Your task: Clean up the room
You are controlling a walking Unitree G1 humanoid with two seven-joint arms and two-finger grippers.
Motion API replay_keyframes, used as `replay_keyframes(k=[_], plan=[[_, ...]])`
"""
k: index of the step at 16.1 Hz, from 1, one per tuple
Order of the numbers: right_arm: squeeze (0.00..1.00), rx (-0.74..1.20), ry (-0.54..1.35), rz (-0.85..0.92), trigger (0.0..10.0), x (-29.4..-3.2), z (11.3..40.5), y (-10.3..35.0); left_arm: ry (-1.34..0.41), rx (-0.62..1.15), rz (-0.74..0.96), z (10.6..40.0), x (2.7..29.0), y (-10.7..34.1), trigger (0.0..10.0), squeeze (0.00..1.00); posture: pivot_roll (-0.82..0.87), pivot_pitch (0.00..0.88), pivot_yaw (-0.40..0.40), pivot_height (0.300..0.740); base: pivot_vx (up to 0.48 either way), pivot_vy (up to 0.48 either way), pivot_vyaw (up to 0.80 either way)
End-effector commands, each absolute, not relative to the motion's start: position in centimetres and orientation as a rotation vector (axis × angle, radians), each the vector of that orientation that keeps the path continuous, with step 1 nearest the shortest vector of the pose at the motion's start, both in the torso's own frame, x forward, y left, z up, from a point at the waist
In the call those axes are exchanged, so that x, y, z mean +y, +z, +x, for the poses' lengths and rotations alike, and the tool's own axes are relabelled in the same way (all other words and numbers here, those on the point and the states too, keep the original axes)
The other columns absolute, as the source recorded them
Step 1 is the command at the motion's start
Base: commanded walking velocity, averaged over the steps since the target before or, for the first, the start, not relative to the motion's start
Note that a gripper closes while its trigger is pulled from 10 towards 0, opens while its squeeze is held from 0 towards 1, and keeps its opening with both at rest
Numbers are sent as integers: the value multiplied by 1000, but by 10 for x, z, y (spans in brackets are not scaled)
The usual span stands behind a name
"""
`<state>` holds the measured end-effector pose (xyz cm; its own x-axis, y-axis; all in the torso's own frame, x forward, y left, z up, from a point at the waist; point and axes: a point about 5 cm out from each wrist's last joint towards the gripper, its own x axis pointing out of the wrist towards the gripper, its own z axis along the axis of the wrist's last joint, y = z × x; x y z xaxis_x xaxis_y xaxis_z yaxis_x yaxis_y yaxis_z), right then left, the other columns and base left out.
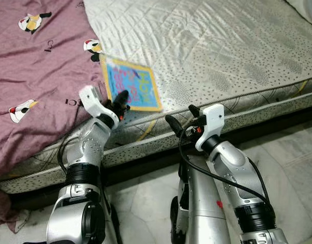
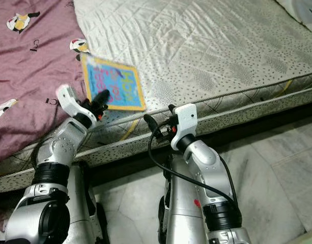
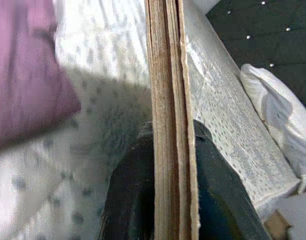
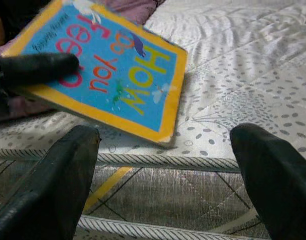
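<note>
**Op A:** Starting closest to me: my right gripper (image 1: 178, 116) hovers at the mattress edge (image 1: 257, 104), fingers spread wide and empty. In its wrist view both fingers (image 4: 58, 185) frame the mattress side with nothing between them.

**Op B:** And your left?

**Op A:** My left gripper (image 1: 121, 103) is clenched on the book (image 1: 130, 84), at the corner nearest me. The left wrist view shows the book's page edge (image 3: 170, 120) running straight up between the two dark fingers (image 3: 128, 200), one on each face.

**Op B:** So where does the tidying stand?

**Op A:** Early, I'd judge. The book is gripped but still over the bed, its far end tipped toward the quilted cover, beside the purple blanket (image 1: 33, 66). It hasn't been carried anywhere yet.

**Op B:** What's the book like?

**Op A:** Thin, stiff board pages, blue cover with a yellow border and bright lettering. Beyond it, a white pillow (image 3: 277, 110) lies far up the bed.
</note>
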<state>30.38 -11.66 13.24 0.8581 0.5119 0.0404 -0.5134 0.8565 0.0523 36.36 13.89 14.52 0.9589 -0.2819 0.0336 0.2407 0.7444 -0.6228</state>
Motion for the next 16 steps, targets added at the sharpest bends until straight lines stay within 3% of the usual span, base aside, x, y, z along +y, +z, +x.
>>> replay_keyframes(k=[1,4,7,11,16], plan=[[0,-36,520,59,10000,-117,305,133,-264,-25,-622,363,149,158,0,0,-45,84,10,469,0,0,0],[0,-94,446,38,10000,-116,310,137,-243,-156,-499,355,158,180,0,0,-26,68,12,469,0,0,0],[0,-136,322,27,10000,-122,317,139,-196,-283,-274,328,169,199,0,0,6,47,20,469,0,0,0],[0,-203,246,61,10000,-126,323,148,-162,-319,-64,300,174,196,0,0,31,24,32,474,0,0,0],[0,-233,197,66,10000,-131,332,152,-133,-259,12,282,177,179,0,0,35,2,36,534,0,0,0]])
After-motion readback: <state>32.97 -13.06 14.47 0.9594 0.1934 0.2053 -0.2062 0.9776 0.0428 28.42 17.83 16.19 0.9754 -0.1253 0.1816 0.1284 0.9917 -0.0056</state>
